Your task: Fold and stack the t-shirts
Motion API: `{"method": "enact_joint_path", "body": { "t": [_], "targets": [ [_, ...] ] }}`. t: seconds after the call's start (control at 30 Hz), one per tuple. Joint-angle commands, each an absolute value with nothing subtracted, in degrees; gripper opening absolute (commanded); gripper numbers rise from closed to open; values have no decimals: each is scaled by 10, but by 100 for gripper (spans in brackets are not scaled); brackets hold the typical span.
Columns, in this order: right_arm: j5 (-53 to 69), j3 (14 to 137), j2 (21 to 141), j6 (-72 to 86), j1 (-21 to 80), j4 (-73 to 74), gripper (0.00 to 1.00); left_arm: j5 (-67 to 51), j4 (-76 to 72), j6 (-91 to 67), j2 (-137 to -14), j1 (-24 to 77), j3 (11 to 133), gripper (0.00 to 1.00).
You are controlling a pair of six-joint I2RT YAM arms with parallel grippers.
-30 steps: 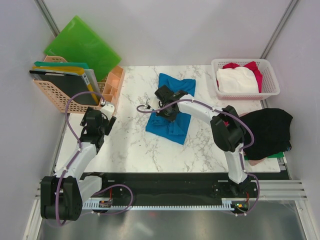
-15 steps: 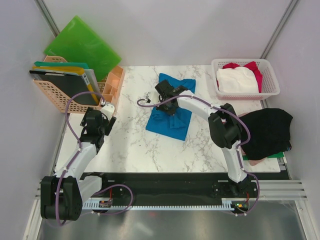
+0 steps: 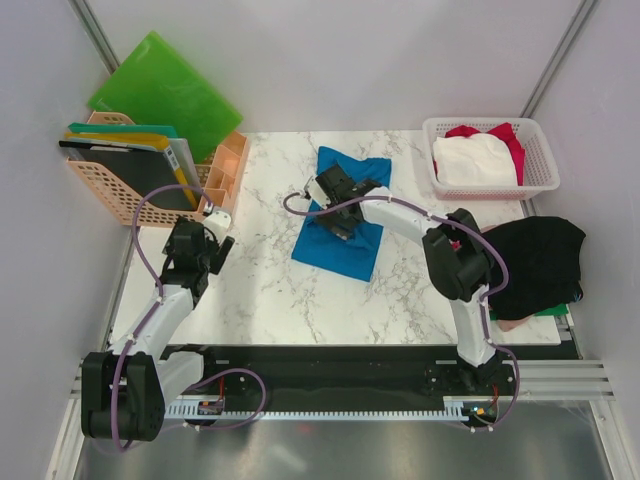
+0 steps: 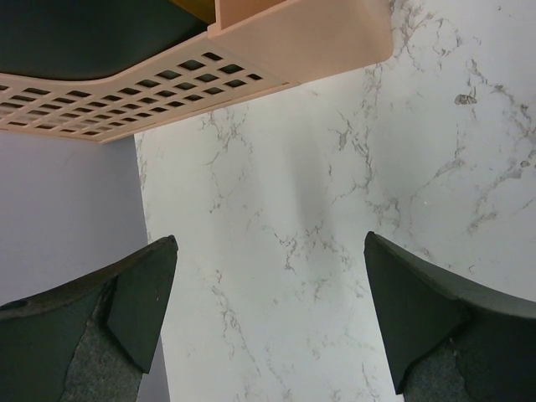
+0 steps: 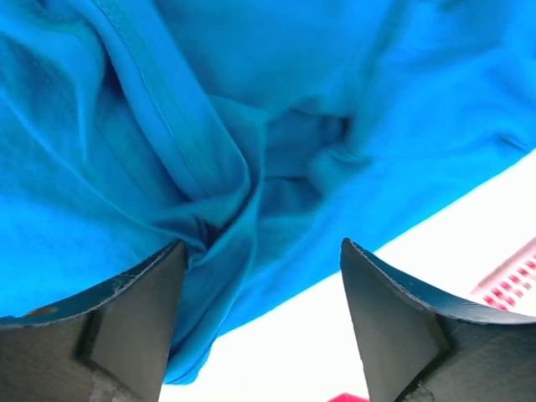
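A bright blue t-shirt lies partly folded and rumpled on the marble table, near the middle. My right gripper hovers low over its back half. In the right wrist view that gripper is open, with bunched blue cloth under it and nothing between its fingers. My left gripper is open over bare marble at the table's left; the left wrist view shows it holding nothing. White and red t-shirts fill the white basket. A black t-shirt is heaped at the right edge.
The white lattice basket stands at the back right. A peach crate with folders sits at the back left, close to my left gripper. A green folder leans on the wall behind it. Pink and green cloth peeks from under the black heap.
My right gripper has carried the blue cloth toward the back, then opened and let it go. The left arm has hardly moved.
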State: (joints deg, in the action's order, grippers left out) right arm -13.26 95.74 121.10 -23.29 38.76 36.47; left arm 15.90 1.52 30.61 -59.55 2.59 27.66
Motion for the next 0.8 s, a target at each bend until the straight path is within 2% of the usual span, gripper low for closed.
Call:
{"method": "enact_joint_path", "body": {
  "t": [0.0, 0.27, 0.33, 0.4, 0.57, 0.77],
  "targets": [
    [-169, 958, 1131, -211, 385, 325, 83, 141, 18, 283, -589, 24, 274, 100],
    [-179, 970, 1080, -202, 385, 389, 93, 131, 25, 275, -592, 24, 273, 100],
    [-130, 948, 1065, -210, 385, 411, 93, 132, 25, 275, -592, 24, 272, 100],
    [-25, 928, 1042, -208, 386, 445, 93, 134, 25, 279, -592, 24, 271, 100],
    [135, 940, 1048, -208, 386, 537, 93, 132, 23, 283, -595, 25, 273, 100],
    [149, 933, 1078, -221, 386, 560, 96, 131, 28, 277, -596, 25, 282, 100]
  ]
}}
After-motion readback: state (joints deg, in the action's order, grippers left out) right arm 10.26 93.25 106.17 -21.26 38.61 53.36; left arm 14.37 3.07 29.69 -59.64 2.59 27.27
